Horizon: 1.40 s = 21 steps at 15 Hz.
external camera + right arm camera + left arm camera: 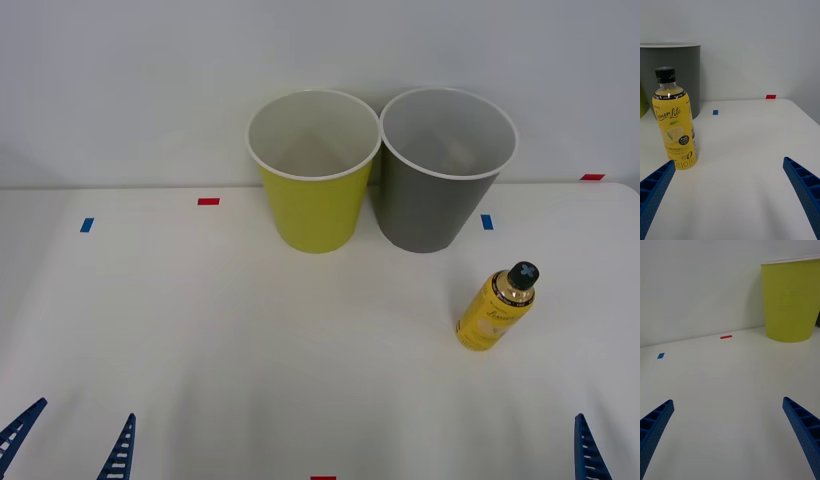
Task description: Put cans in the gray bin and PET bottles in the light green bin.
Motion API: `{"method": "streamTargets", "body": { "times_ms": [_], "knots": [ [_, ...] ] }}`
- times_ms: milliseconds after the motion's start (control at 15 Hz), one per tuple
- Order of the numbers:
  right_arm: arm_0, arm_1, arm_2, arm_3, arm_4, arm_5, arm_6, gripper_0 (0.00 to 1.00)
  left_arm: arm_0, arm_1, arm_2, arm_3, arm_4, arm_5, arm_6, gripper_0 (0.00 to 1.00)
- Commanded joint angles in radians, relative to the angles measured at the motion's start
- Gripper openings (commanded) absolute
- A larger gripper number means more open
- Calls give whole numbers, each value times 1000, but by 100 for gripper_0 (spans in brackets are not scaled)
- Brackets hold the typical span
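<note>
**Bottle standing alone on an open table, both grippers waiting at the near edge**

The white table (250, 350) is lying mostly bare in the front view, with wide open room across the middle and left of the frame. Its far edge is running along the pale wall behind the bins, and small red and blue tape marks (208, 201) are sitting near that edge.

The light green bin (313, 170) and the gray bin (445, 168) are standing upright side by side at upper centre, their white rims just beside each other or touching; I cannot tell which. Both are round, tapered and smooth plastic, with pale insides.

The yellow bottle (494, 308) is standing upright at right of centre, in front of the gray bin and apart from it, with clear table all around. Its black screw cap is ribbed, and the label is reading "Lemon Lite" in the right wrist view (674, 122).

The left gripper (70, 445) is sitting at the lower left corner, its blue ribbed fingers spread apart and holding nothing. The right gripper (730, 187) is hovering short of the bottle, fingers wide apart and empty; in the front view one of its fingers (588, 452) is being cut off by the frame edge.
</note>
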Motion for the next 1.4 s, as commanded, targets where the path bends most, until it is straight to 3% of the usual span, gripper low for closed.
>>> {"method": "streamTargets", "body": {
  "times_ms": [67,1200,1400],
  "knots": [
    [0,0,0,0,0,0,0,100,0,0,0,0,0,0,0,100],
    [0,0,0,0,0,0,0,100,0,0,0,0,0,0,0,100],
    [-34,25,25,55,0,0,0,100,0,0,0,0,0,0,0,100]
  ]
}}
